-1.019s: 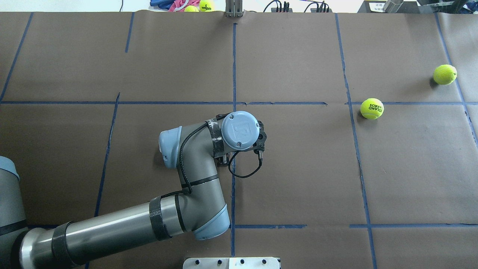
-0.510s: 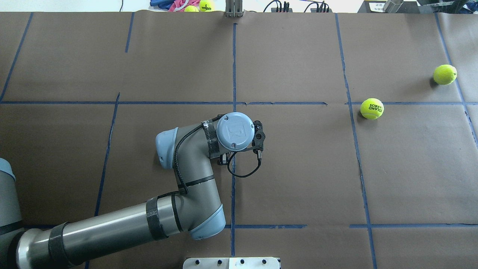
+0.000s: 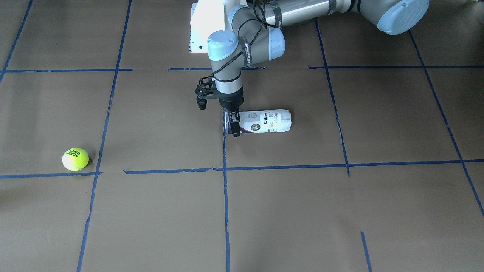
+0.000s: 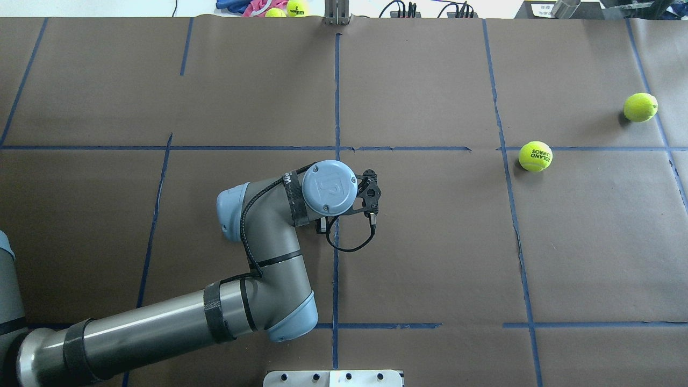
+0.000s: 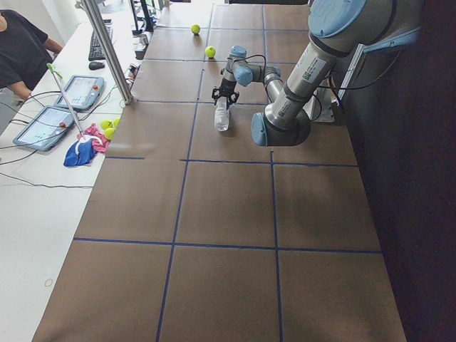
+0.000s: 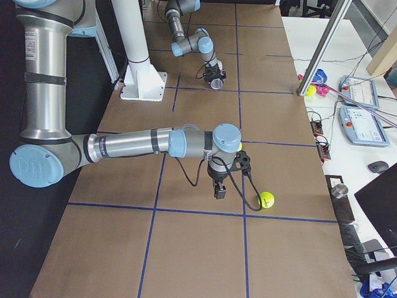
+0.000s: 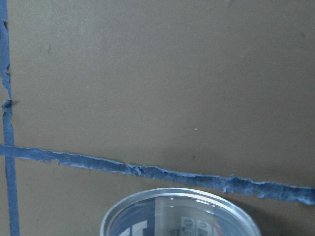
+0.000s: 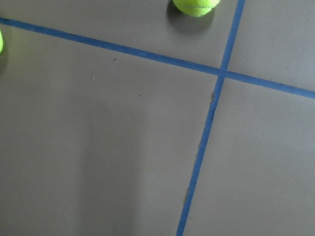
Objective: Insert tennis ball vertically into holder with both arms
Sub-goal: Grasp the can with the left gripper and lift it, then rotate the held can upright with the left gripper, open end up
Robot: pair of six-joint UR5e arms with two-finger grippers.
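Observation:
The holder [image 3: 266, 121] lies on its side mid-table, its open mouth on the blue centre line. The left wrist view shows its rim [image 7: 182, 211]. My left gripper [image 3: 235, 130] points down at the mouth end, part shut, with one finger [image 3: 236, 128] in front of the can. In the overhead view the wrist [image 4: 329, 186] hides the can. One tennis ball [image 4: 535, 156] lies to the right and a second ball [image 4: 640, 107] lies farther right. My right gripper [image 6: 219, 191] hangs beside a ball [image 6: 267, 198]; I cannot tell whether it is open or shut.
The white pedestal base [image 4: 333, 378] sits at the near table edge. A metal post [image 4: 337, 13] stands at the far edge. Spare balls and a cloth [image 4: 285, 8] lie beyond it. An operator [image 5: 21, 50] sits by the bench. Blue tape lines cross the brown table.
My left wrist has moved to the left in the overhead view, towards the can. The two tennis balls have not moved.

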